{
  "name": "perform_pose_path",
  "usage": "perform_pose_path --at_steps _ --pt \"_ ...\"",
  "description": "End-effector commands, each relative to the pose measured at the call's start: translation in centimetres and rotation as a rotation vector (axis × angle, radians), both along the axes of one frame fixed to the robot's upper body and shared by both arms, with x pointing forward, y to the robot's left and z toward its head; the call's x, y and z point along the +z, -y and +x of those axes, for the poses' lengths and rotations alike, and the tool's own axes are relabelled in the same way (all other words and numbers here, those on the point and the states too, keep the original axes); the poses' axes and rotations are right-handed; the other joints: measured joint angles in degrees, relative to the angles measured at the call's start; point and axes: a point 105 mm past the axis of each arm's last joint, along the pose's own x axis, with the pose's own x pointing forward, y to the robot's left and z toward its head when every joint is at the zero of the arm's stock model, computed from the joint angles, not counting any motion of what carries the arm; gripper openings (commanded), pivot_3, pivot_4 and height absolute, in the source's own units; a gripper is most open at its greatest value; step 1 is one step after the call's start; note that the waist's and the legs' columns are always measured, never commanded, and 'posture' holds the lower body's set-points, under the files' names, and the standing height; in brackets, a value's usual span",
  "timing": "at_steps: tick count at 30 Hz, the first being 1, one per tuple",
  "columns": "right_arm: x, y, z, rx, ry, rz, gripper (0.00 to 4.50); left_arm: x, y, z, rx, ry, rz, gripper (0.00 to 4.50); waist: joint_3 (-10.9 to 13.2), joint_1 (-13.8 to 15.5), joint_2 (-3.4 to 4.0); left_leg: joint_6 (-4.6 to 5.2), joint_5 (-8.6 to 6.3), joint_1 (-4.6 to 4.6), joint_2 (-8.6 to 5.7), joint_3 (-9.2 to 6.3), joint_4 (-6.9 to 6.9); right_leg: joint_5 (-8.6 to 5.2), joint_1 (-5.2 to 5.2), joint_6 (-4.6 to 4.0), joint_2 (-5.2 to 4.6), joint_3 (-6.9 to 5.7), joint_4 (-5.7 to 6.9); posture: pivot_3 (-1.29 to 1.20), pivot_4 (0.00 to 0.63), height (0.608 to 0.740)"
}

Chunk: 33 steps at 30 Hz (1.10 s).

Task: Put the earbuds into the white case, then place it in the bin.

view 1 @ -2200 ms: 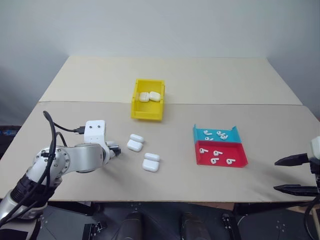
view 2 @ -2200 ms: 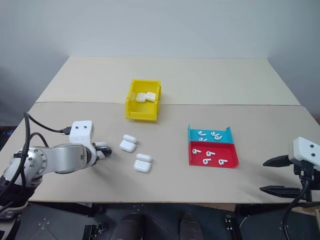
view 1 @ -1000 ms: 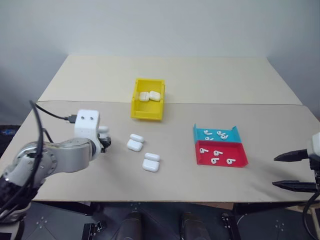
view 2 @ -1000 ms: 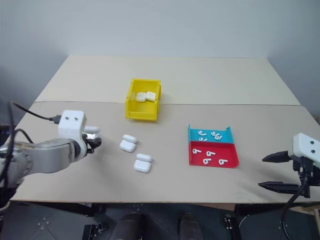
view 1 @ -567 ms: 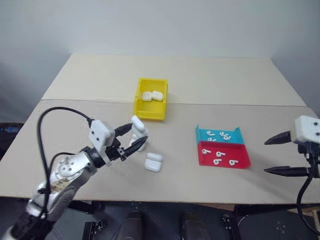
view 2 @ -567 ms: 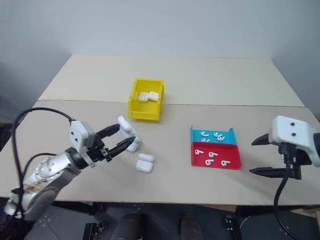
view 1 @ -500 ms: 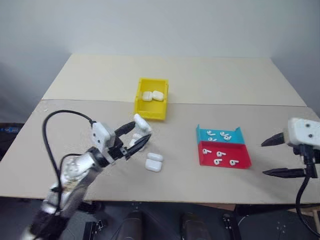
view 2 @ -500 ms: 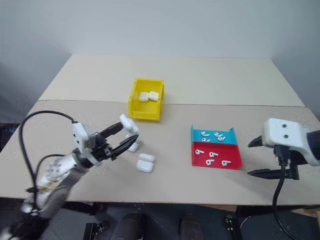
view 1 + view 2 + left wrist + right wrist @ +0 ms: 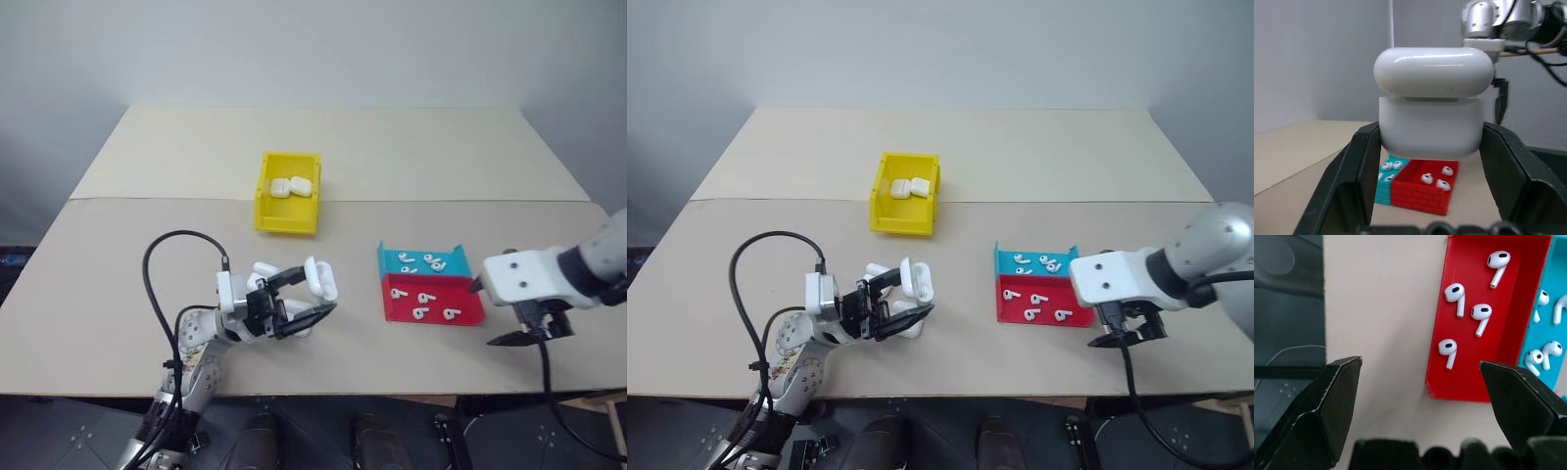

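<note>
The left gripper [image 9: 312, 300] clamps the white case [image 9: 321, 278] by its lower half, lid ajar, above the near table, while the right gripper [image 9: 1420, 396] gapes beside the red tray [image 9: 1508, 333], whose light, glossy earbuds [image 9: 1480, 317] likely slip unless pinched at the stem.

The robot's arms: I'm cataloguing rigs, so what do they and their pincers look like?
Both arms are silver-grey metal with rounded joints, each with a white boxy block at the wrist. The left pincer and right pincer each have two black angular fingers. Black cables loop along the left arm and hang from the right wrist.
</note>
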Motion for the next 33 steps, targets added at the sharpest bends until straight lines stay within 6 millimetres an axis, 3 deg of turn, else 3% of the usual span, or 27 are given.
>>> perform_pose_path --at_steps 1,5,12,15,33 --pt "-0.6 0.5 1.1 0.023 0.008 -0.087 4.32 0.6 0.0 -0.7 -0.037 0.067 -0.022 2.76 0.00 -0.12 0.01 0.03 0.02 0.01 0.00 0.00 0.00 0.01 0.00 0.00 0.00 0.00 0.02 0.00 0.150 0.740" --pt "-1.2 -0.2 2.2 0.036 0.009 -0.073 3.27 0.6 0.1 -0.7 -0.038 0.069 -0.009 2.76 -0.01 -0.26 0.01 0.06 0.04 0.00 -0.01 -0.01 0.04 0.04 0.01 0.02 -0.01 0.01 0.02 0.00 0.150 0.740" --pt "-2.2 -0.3 3.5 0.075 0.016 -0.097 3.27 0.9 0.2 -0.7 -0.020 0.057 -0.001 2.76 -0.01 -0.40 0.02 0.06 0.04 0.01 0.00 -0.03 0.04 0.06 0.00 0.01 -0.01 0.01 0.06 0.00 0.150 0.740" --pt "-3.0 0.2 4.0 0.074 0.023 -0.124 2.67 1.0 0.2 -0.8 -0.019 0.057 -0.006 2.76 -0.01 -0.40 0.02 0.06 0.04 0.02 -0.01 -0.03 0.04 0.06 0.01 0.01 -0.01 0.01 0.06 0.00 0.150 0.740" --pt "-4.6 -0.5 5.2 0.100 0.026 -0.099 2.67 0.7 0.0 -0.9 0.024 0.039 0.029 2.76 -0.02 -0.42 0.03 0.09 0.05 0.05 0.00 -0.04 0.04 0.10 0.03 -0.01 0.01 0.02 0.10 0.00 0.150 0.740"
